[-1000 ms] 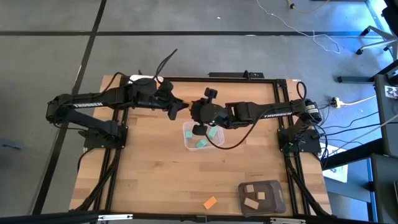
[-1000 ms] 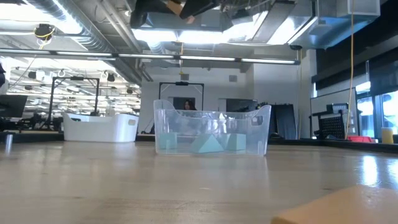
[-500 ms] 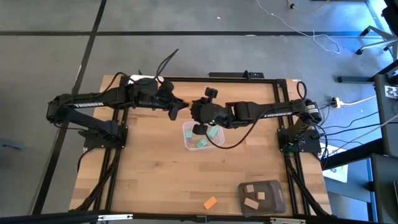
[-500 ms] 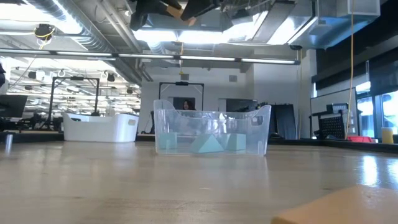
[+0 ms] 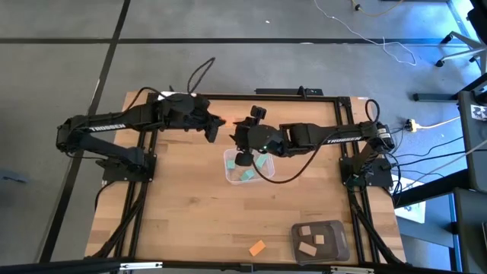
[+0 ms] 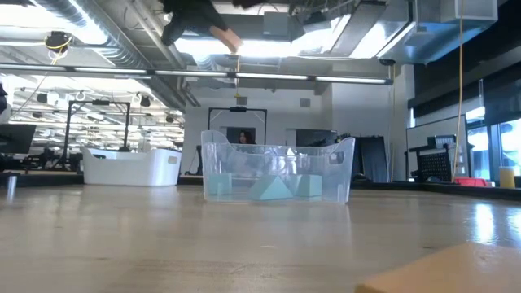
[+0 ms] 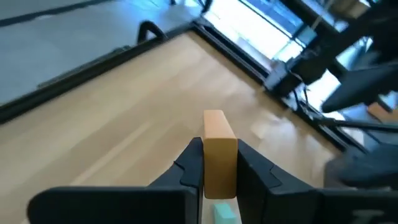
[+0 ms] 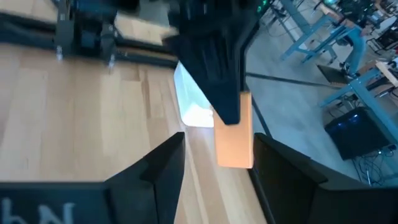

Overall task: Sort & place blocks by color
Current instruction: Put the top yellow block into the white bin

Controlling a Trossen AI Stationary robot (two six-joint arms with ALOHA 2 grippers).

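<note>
Teal block shows below left fingers (image 7: 219, 163) pinching orange block (image 7: 219, 152).

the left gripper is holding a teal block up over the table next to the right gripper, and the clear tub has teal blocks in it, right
Not quite: the block clamped in the left gripper is orange, not teal, as the left wrist view shows. The rest holds: it is held up over the table beside the right gripper, and the clear tub holds teal blocks.
</note>
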